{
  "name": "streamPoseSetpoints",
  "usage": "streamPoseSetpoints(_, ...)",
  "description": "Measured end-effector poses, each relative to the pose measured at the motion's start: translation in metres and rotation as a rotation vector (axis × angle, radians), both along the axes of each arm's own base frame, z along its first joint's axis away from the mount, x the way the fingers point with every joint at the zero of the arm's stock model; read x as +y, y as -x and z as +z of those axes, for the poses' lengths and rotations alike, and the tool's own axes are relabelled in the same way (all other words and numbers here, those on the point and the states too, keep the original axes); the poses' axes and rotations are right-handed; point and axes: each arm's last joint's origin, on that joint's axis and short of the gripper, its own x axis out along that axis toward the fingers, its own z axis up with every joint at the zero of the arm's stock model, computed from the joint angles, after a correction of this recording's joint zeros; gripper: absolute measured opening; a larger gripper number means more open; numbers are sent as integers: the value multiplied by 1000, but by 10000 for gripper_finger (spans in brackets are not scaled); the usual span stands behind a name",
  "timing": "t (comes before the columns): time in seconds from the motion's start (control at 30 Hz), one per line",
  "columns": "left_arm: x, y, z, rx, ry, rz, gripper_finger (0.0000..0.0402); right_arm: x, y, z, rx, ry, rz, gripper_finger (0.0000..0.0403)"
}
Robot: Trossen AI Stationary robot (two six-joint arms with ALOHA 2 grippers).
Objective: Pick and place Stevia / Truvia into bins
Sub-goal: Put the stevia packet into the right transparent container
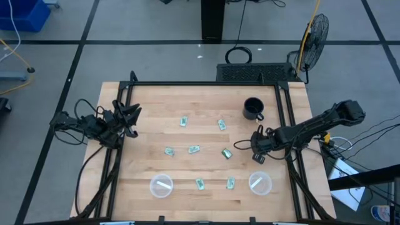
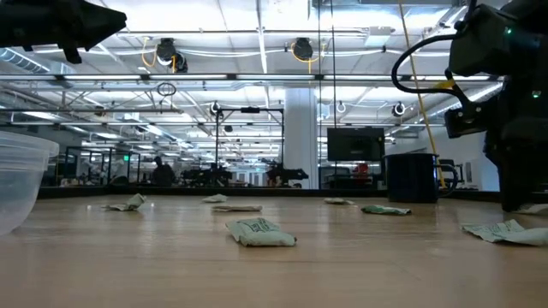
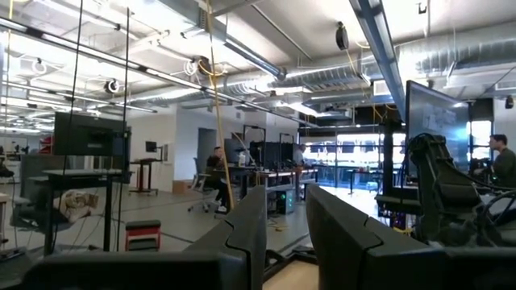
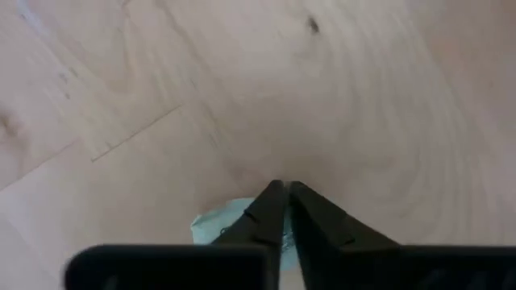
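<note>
Stevia / Truvia packets (image 1: 194, 149) lie scattered flat on the wooden table (image 1: 206, 106), seven loose in the high view: two upper-centre, three across the middle, two near the front edge between the bins. Left bin (image 1: 161, 185) sits at about 7 o'clock of the table centre with something pale inside. Right bin (image 1: 260, 183) sits at about 5 o'clock, also with something pale inside. Black mug (image 1: 252, 109) is at about 1 o'clock. Right gripper (image 1: 258, 144) is low over the table at about 3 o'clock, just behind the right bin; the wrist view shows its fingers (image 4: 270, 211) pinched together on a pale green packet (image 4: 216, 228) at their tips. Left gripper (image 1: 129, 116) waits at the table's left edge, about 9 o'clock, fingers (image 3: 246, 229) spread apart with nothing between.
</note>
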Motion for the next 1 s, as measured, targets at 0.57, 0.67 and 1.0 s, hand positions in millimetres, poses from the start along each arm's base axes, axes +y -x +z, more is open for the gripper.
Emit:
streamPoseSetpoints(0.57, 0, 0, 0, -2, 10, -6, 93, 35, -17, 69, -268, -305, 174, 0)
streamPoseSetpoints(0.67, 0, 0, -1, -4, 17, -11, 93, 49, -11, 71, -259, -350, 176, 0)
streamPoseSetpoints(1.0, -1, -3, -4, 35, 18, -17, 93, 90, -8, 57, -224, -395, 202, 0)
